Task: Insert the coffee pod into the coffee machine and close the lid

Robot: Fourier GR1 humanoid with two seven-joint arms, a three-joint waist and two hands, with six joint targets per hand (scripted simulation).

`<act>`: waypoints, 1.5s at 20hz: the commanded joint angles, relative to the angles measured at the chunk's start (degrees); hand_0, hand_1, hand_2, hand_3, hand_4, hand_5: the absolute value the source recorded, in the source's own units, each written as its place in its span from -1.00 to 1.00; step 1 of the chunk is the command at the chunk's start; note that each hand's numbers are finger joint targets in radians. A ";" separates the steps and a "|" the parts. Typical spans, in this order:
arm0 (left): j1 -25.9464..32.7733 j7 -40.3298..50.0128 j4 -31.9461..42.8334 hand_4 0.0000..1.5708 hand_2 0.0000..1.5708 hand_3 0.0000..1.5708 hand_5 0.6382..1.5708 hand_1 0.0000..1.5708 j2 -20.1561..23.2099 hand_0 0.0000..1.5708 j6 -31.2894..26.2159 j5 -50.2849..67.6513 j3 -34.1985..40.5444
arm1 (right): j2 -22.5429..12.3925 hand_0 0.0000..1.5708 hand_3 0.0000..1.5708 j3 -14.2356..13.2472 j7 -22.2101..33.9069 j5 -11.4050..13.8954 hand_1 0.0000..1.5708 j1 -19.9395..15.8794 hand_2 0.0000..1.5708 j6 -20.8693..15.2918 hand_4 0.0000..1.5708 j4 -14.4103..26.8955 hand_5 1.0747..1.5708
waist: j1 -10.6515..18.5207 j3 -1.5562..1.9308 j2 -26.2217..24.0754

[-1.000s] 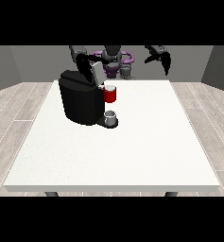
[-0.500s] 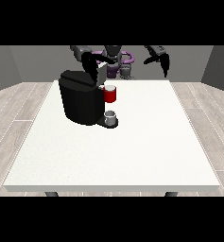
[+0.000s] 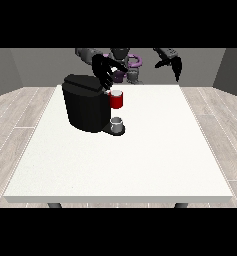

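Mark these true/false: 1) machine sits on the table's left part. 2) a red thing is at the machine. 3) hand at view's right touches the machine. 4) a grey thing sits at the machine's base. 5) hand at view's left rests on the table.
1) True: the machine stands left on the table.
2) True: red thing.
3) False: that hand hangs in the air, apart.
4) True: grey thing.
5) False: that hand is over the machine's top.
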 commanded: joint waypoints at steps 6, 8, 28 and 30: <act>-4.26 0.79 0.46 -0.45 -1.00 -1.00 1.00 -1.00 -0.58 -1.00 -1.13 0.42 -1.31 | 2.89 -1.00 -1.00 3.01 0.12 0.18 -1.00 -7.19 -1.00 1.38 -0.87 -6.42 1.00 | 7.39 -1.24 2.09; -5.63 -0.54 0.11 -0.49 -1.00 -1.00 1.00 -1.00 -0.60 -1.00 -1.00 0.13 -1.55 | 0.99 -1.00 -1.00 3.18 0.00 1.07 -1.00 -7.07 -1.00 2.21 -0.89 -7.67 1.00 | 8.51 -1.21 4.85; -11.98 3.89 -2.86 -0.56 -1.00 -1.00 1.00 -1.00 -0.28 -1.00 -3.99 2.24 -3.24 | 0.66 -1.00 -1.00 -0.23 -3.37 2.07 -1.00 -19.81 -1.00 -0.45 -0.93 0.54 1.00 | 15.01 -1.26 12.08; -13.02 2.34 -3.94 -0.57 -1.00 -1.00 1.00 -1.00 -1.35 -1.00 -2.91 1.20 -4.36 | -0.30 -1.00 -1.00 -1.27 -3.81 1.94 -1.00 -22.70 -1.00 -0.06 -0.87 3.13 1.00 | 15.75 -1.27 14.14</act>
